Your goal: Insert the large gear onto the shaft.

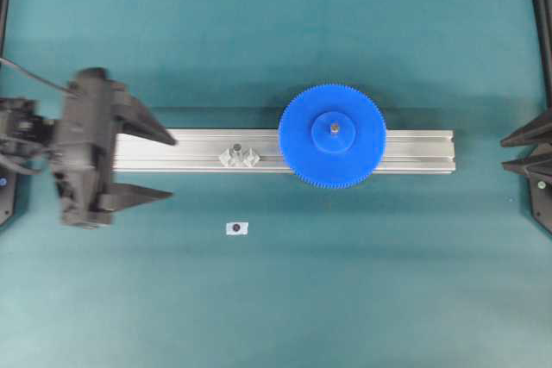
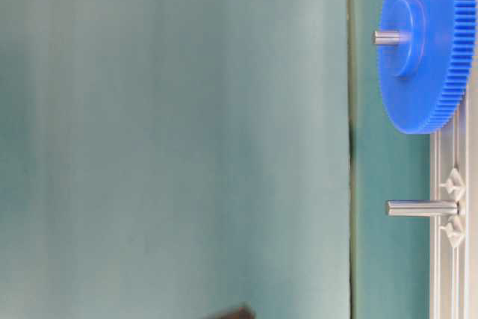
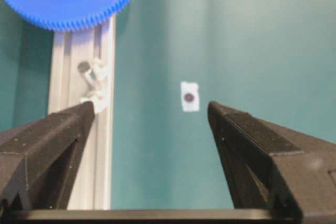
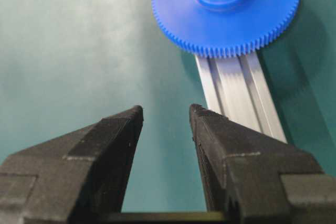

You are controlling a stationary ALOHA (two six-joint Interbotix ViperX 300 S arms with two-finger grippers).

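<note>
Writing is nowhere legible; the white sticker (image 1: 236, 228) on the bench (image 1: 259, 299) bears only a dark dot. The large gear (image 1: 332, 135) sits on the shaft (image 2: 387, 37) over the aluminium rail (image 1: 414, 151); the table-level view shows the pin protruding. Left end effector (image 1: 171, 166) is spread wide, empty; right end effector (image 4: 166, 111) is parted, empty.

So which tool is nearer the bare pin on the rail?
Left. The left tool is open at the rail's left end, near the pin. The right tool is past the rail's far end, beyond the gear.
</note>
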